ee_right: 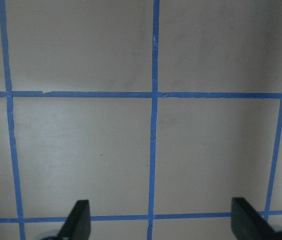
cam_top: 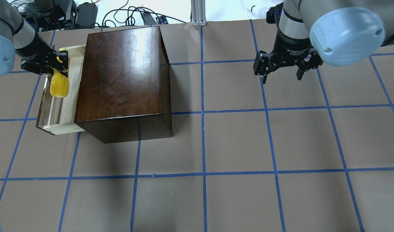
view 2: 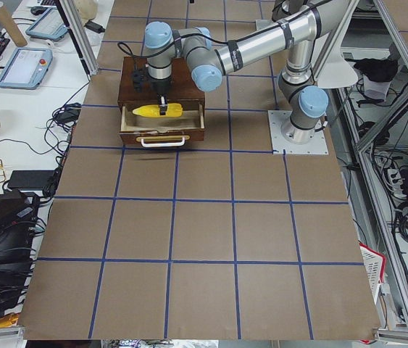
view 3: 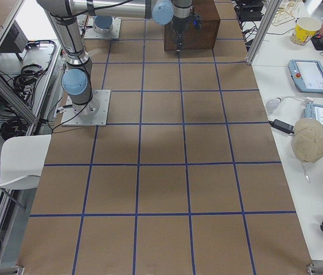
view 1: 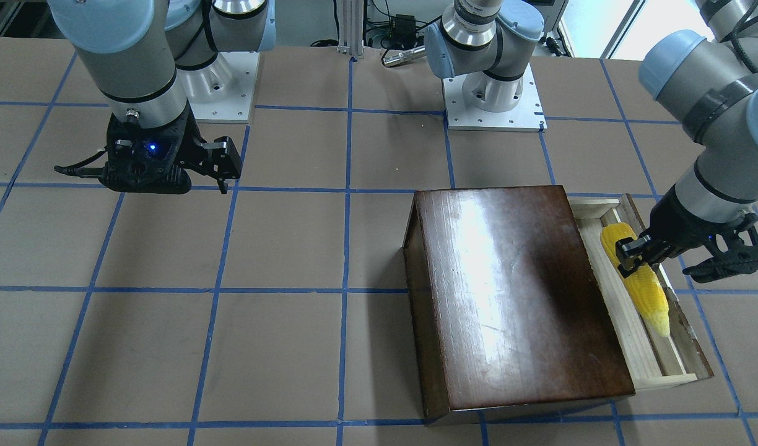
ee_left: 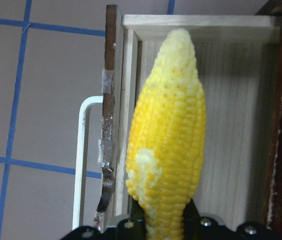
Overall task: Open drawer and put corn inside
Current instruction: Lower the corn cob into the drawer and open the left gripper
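The glossy dark-brown box point(cam_top: 119, 77) stands with its drawer point(cam_top: 66, 109) pulled out; the pale wood tray and dark front panel show. My left gripper point(cam_top: 57, 64) is shut on the thick end of the yellow corn point(cam_top: 59, 85) and holds it lengthwise inside the drawer's outline. In the left wrist view the corn point(ee_left: 168, 145) points away over the drawer floor point(ee_left: 231, 125). In the front view the corn point(view 1: 645, 297) slants down into the drawer point(view 1: 627, 334); I cannot tell if it touches the floor. My right gripper point(cam_top: 280, 75) is open and empty above the table.
A white wire handle point(ee_left: 80, 160) sits on the drawer's front panel. The right wrist view shows only brown table paper with blue tape lines and the two spread fingers point(ee_right: 78, 220). Both arm bases point(view 1: 493, 105) stand at the table's robot side.
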Robot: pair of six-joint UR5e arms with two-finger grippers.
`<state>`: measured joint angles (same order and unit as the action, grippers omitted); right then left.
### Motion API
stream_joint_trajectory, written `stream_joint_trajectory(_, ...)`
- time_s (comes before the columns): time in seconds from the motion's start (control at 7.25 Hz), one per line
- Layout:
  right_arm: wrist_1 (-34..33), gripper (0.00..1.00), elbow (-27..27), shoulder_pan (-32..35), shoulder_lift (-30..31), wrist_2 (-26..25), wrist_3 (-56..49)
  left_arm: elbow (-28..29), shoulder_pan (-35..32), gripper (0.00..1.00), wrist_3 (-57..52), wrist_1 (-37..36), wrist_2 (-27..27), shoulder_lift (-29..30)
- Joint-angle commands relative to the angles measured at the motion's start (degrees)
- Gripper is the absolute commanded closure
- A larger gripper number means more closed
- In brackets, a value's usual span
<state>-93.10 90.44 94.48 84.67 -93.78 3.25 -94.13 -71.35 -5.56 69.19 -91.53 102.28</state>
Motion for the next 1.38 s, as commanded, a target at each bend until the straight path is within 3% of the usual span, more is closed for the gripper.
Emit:
stream_joint_trajectory(0.0,0.03,0.00,0.00,0.00,-0.03,-0.09,0.00,-1.23,-0.02,1.00,-0.50,-0.37,-0.05,0.02)
stream_joint_trajectory(0.55,0.03,0.00,-0.08,0.00,0.06,-0.09,0.00,-1.85,0.16,1.00,-4.81,-0.20,-1.45,0.11)
stream_joint_trajectory(0.69,-0.06,0.00,0.00,0.00,0.06,-0.09,0.00,-1.85,0.42,0.82,-4.81,-0.20,-1.46,0.46)
stream_joint_trajectory(0.83,0.03,0.00,0.00,0.00,-0.03,-0.09,0.00,-1.68,0.42,0.13,-5.16,-0.37,-1.37,0.72)
stream_joint_trajectory(0.97,-0.06,0.00,-0.08,0.00,-0.03,-0.09,0.00,-1.24,0.42,0.03,-5.16,-0.29,-1.37,0.73)
stream_joint_trajectory(1.24,0.03,0.00,-0.08,0.00,0.06,-0.09,0.00,-1.06,0.42,0.00,-5.16,-0.29,-1.45,-0.15)
